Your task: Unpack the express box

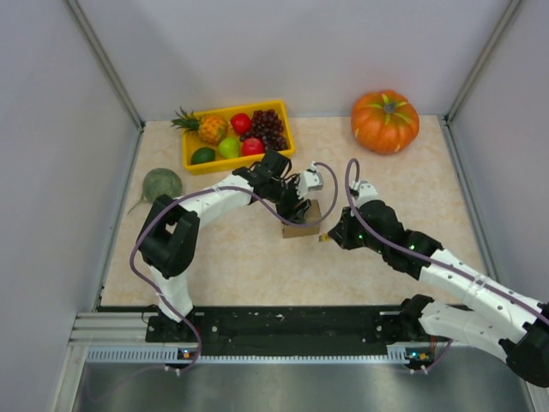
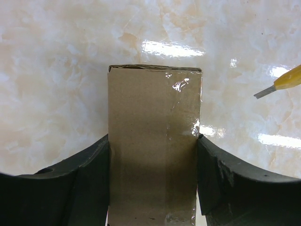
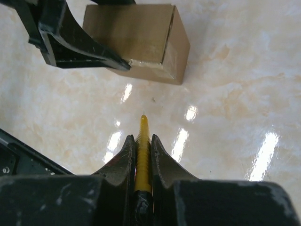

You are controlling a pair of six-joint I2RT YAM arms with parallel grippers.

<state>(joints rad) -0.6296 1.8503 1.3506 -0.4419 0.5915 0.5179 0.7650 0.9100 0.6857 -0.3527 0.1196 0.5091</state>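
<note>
Small brown cardboard express box sits on the tabletop, clamped betw. your left gripper fingers, clear glossy tape looking uncut. Right gripper is pinched on a slim yellow utility knife, blade tip near the box, not touching. Step, I'd say: slitting the tape. Next you'll need the tip on the seam w/ the box held firm.

right end effector clamps yellow cutter, tip pointing at express box.
</note>
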